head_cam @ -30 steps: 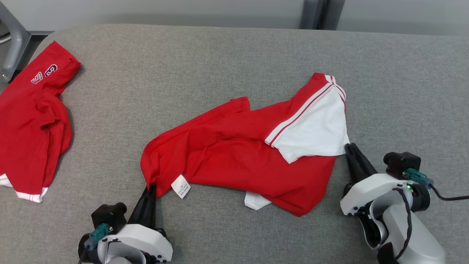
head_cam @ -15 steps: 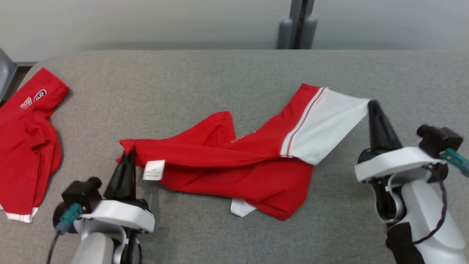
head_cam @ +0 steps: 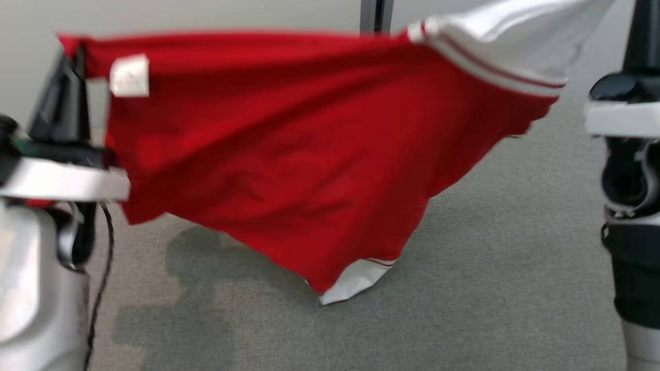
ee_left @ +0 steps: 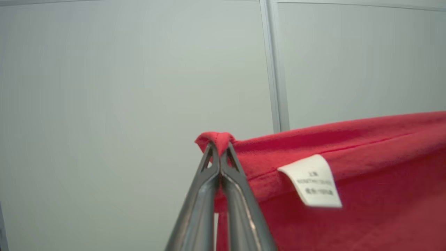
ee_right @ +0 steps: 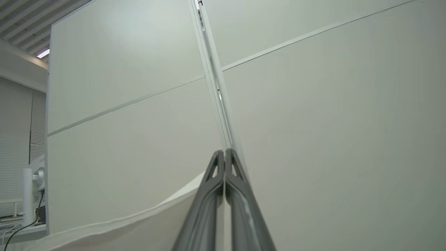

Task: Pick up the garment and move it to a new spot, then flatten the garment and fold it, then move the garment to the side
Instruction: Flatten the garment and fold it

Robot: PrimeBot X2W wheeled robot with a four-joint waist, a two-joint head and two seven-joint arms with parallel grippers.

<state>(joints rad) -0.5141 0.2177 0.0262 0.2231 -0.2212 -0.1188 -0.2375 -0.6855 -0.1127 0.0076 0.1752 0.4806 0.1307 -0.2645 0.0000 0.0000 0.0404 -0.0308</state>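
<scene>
Lifting the garment (head_cam: 268,170) off the table (head_cam: 464,288), crumpled there a second ago, and stretching it wide in the air between both arms. Clenching the left gripper (ee_left: 219,148) on a red hem corner and the right gripper (ee_right: 225,155) on the white edge, jaws pressed tight on cloth. Likely finishing the pick-up and heading into the carry to a new spot, needing care not to drag the low white tip.

i find the light bright, even, from overhead. the head view is smeared by motion, the red garment (head_cam: 289,154) worst. it casts a soft shadow on the grey table (head_cam: 490,288). wrist views are sharper; a ceiling lamp (ee_right: 43,53) glows upper left in the right one.
</scene>
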